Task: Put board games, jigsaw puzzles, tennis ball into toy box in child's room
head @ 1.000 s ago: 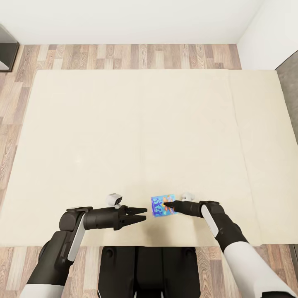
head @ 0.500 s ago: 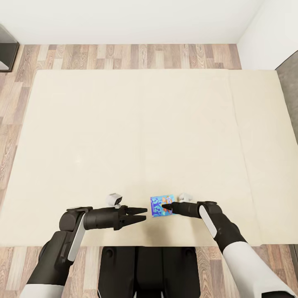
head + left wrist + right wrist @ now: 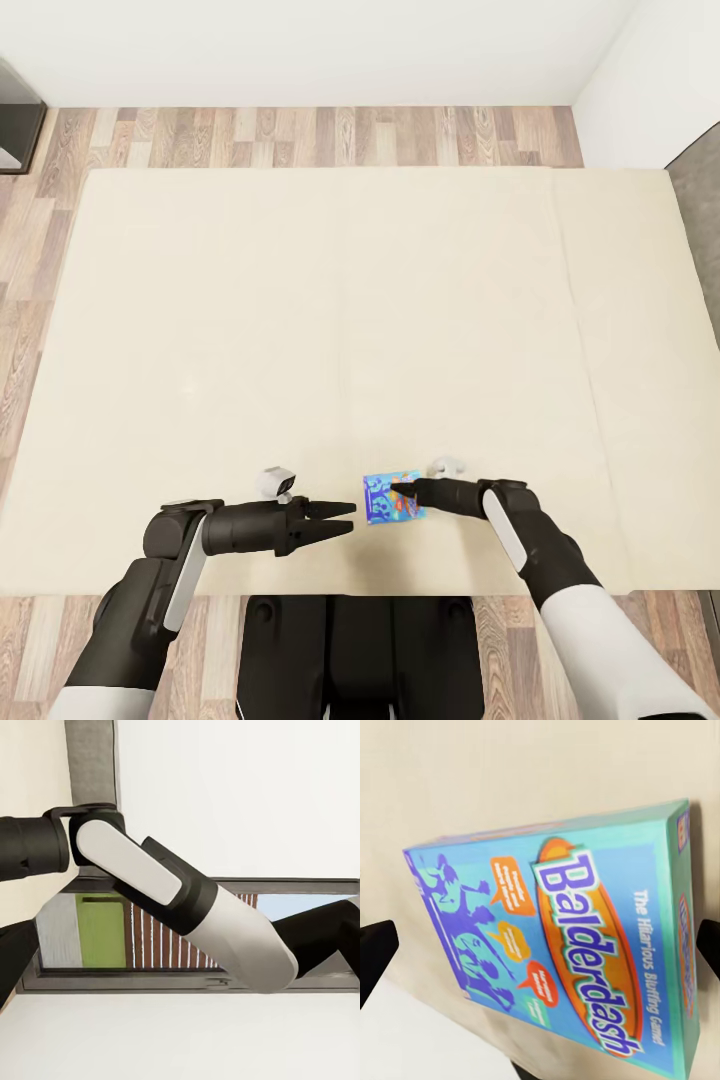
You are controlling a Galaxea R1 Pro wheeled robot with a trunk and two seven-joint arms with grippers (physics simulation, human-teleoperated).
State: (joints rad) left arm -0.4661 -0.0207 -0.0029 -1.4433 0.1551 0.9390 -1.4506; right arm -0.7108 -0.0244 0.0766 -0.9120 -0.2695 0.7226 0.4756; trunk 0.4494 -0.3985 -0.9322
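Flat, glossy blue board game [image 3: 392, 497] lies on cream bed [image 3: 300, 300].

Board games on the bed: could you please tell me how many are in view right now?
1. The blue board game lies near the bed's front edge, at the right gripper. Any others would be outside these views.

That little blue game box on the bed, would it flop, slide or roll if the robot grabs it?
The blue board game looks like a stiff, flat cardboard box, so probably no flopping or rolling. Its glossy print may be slippery. Lying on the soft bed, it could skid if nudged by the right gripper.
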